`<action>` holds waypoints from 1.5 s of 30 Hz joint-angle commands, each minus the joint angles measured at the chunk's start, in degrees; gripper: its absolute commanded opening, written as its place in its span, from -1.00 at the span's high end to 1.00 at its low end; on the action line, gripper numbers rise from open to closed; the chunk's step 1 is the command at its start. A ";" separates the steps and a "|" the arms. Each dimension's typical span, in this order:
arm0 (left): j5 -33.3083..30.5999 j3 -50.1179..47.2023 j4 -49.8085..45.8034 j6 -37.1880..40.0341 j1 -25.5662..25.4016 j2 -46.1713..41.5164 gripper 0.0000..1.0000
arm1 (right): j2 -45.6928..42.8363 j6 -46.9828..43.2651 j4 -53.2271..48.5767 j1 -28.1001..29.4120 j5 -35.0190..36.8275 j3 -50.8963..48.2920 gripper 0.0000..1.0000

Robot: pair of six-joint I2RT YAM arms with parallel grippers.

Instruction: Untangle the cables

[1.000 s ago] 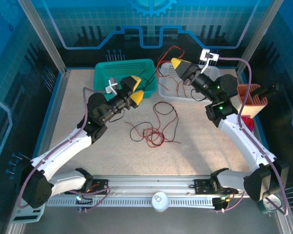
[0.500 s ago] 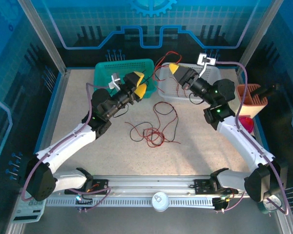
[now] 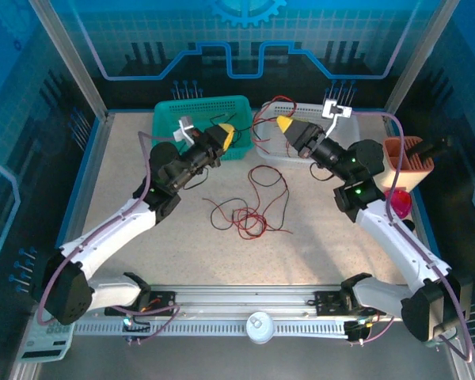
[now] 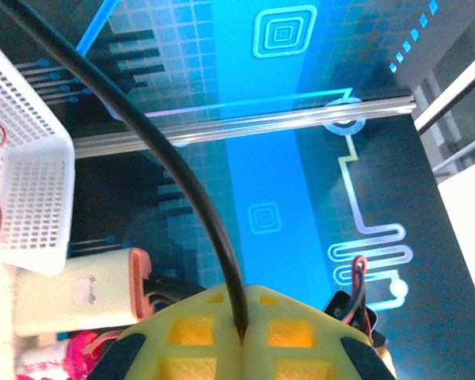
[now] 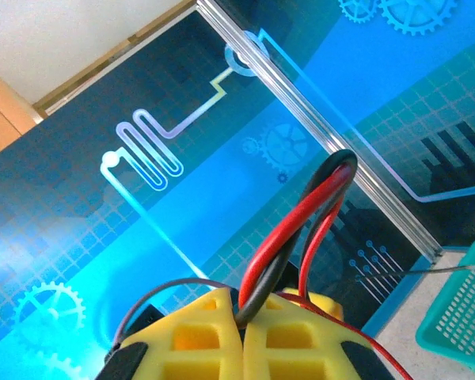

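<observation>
A tangle of thin red and black cables (image 3: pixel 249 210) lies on the table in the middle. My left gripper (image 3: pixel 228 132) hangs over the near edge of the green basket (image 3: pixel 199 112), shut on a black cable (image 4: pixel 191 190) that curves up and away to the left in its wrist view. My right gripper (image 3: pixel 284 124) is raised over the white basket (image 3: pixel 271 147), shut on a red and a black cable (image 5: pixel 297 229) looping upward between its yellow fingers (image 5: pixel 198 336). Red strands (image 3: pixel 263 119) hang down from it toward the tangle.
An orange-rimmed holder (image 3: pixel 407 162) stands at the right edge with a pink object (image 3: pixel 399 204) in front of it. Blue panel walls enclose the back and sides. The white basket (image 4: pixel 28 190) shows at the left of the left wrist view.
My left gripper has shifted slightly forward toward the green basket's near edge, its jaws having closed. My right gripper has moved slightly down over the white basket.
</observation>
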 commanded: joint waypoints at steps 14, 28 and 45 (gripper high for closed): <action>9.81 19.88 -17.25 32.94 2.36 0.14 1.00 | 1.43 -15.35 -23.08 1.53 -0.54 -1.86 0.34; 13.18 29.18 -29.22 46.72 3.19 3.53 1.00 | -3.06 -24.57 -37.34 -0.24 3.88 -0.56 -0.14; 14.11 31.74 -40.74 57.67 3.33 3.95 1.00 | -4.29 -29.89 -43.77 2.82 5.36 10.18 -0.59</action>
